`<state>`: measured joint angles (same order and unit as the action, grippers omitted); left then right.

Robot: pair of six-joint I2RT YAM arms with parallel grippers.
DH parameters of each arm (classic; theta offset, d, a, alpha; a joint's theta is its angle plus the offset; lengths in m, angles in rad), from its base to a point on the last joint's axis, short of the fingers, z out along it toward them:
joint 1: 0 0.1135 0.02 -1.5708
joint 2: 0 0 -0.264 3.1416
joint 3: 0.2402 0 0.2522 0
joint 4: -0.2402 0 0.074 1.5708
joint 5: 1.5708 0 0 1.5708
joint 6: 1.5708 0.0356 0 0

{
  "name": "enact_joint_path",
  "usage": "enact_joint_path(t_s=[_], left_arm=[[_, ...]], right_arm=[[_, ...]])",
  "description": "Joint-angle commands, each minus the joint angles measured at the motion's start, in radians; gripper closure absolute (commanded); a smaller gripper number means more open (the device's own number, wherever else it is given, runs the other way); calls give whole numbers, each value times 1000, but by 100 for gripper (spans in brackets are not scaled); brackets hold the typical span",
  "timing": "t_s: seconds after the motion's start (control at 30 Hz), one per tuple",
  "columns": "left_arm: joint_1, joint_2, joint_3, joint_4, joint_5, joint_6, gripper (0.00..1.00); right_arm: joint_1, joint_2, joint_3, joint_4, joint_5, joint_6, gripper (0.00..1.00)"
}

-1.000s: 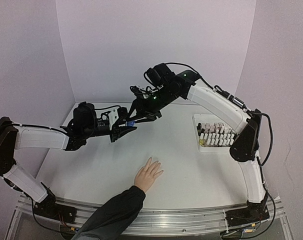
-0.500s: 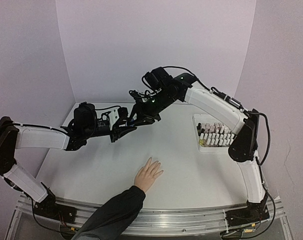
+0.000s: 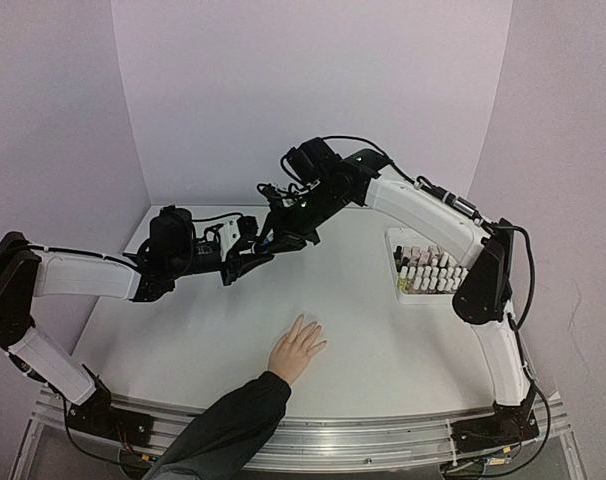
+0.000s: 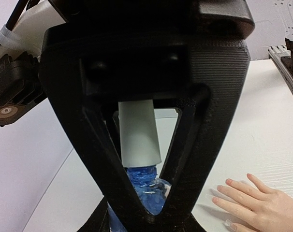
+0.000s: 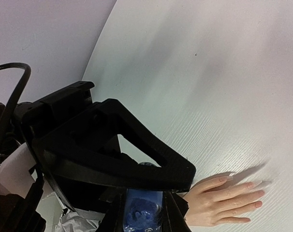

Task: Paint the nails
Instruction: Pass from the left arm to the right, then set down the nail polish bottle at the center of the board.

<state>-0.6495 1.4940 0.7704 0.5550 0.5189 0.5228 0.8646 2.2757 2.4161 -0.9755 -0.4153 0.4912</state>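
A small blue polish bottle (image 4: 147,186) with a pale grey cap (image 4: 137,133) is held above the table. My left gripper (image 3: 245,257) is shut on its glass body. My right gripper (image 3: 273,238) has come in from the right and its jaws sit tight on either side of the bottle (image 5: 142,212) at the cap end. A light-skinned hand (image 3: 298,350) in a dark sleeve lies flat on the table, below and in front of both grippers. Its nails (image 4: 215,199) look bare and pinkish, and they also show in the right wrist view as nails (image 5: 256,204).
A white rack (image 3: 428,272) filled with several small polish bottles stands at the right of the table. The person's dark sleeve (image 3: 228,425) crosses the near edge between the two arm bases.
My right gripper has slid a little to the left onto the bottle's top and its jaws have closed in. The left gripper and the hand have stayed put.
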Motion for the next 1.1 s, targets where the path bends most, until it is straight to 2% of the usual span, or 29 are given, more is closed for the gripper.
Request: enact_joint_path(t_s=[0.0, 0.07, 0.1, 0.13, 0.23, 0.27, 0.3, 0.5, 0.83, 1.07], left_arm=[[-10, -1, 18, 64, 17, -15, 100], [-10, -6, 8, 62, 27, -8, 100], [-10, -10, 0, 61, 37, -4, 95], [-10, -13, -7, 57, 46, 2, 80], [-10, -27, -31, 47, 52, 12, 24], [-10, -30, -34, 38, 48, 19, 10], [-10, -33, -36, 26, 41, 28, 2], [-10, -54, -50, -44, -13, 55, 0], [-10, -93, -71, -128, -1, 36, 0], [-10, -92, -68, -138, 7, 30, 1]], right_arm=[[5, 20, 30, 33, 31, -2, 100], [5, 12, 22, 32, 44, -5, 100], [4, 6, 13, 32, 53, -6, 100], [4, -2, -3, 32, 64, -8, 100], [-4, -30, -51, 32, 86, -10, 100], [-8, -39, -66, 31, 92, -9, 100], [-13, -50, -85, 30, 100, -9, 100], [-67, -136, -239, 18, 184, -4, 100], [-184, -174, -458, -183, 505, -120, 100], [-220, -125, -531, -151, 549, -158, 100]])
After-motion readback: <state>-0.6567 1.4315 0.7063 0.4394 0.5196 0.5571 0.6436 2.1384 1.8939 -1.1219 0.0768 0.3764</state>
